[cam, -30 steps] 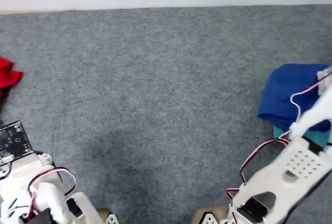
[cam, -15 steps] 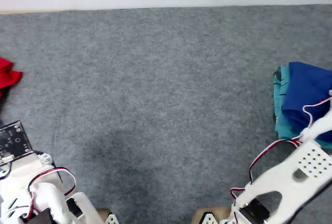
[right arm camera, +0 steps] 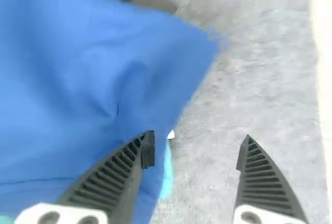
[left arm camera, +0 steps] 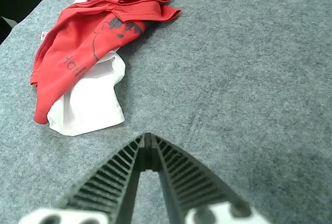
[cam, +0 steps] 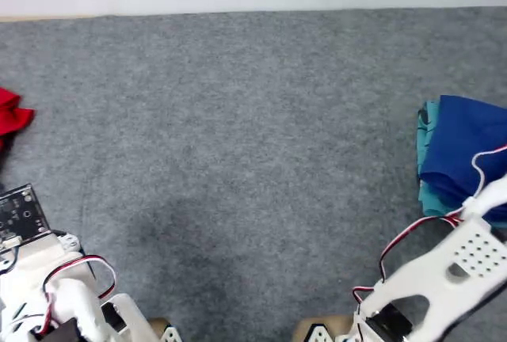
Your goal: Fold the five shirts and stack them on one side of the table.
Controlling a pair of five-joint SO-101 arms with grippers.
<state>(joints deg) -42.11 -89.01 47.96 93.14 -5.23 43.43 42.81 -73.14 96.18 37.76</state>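
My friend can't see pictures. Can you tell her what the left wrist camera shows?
A crumpled red shirt lies partly on top of a white shirt on a grey table. Nearer the camera, the left arm's dark claw is shut, with its ribbed tips together, over bare table beside the shirts.

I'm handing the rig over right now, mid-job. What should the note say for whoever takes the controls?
Left gripper: shut and empty, above the grey mat near the unfolded pile.
Right gripper: open and empty, one finger over the blue shirt's edge.
Done: the folded blue cloth shirt lies on a teal shirt at the table's side by the right arm.
Left: a crumpled red shirt lies on a white shirt by the left arm, both unfolded. Fold them and add them to the stack. Four shirts are in sight.
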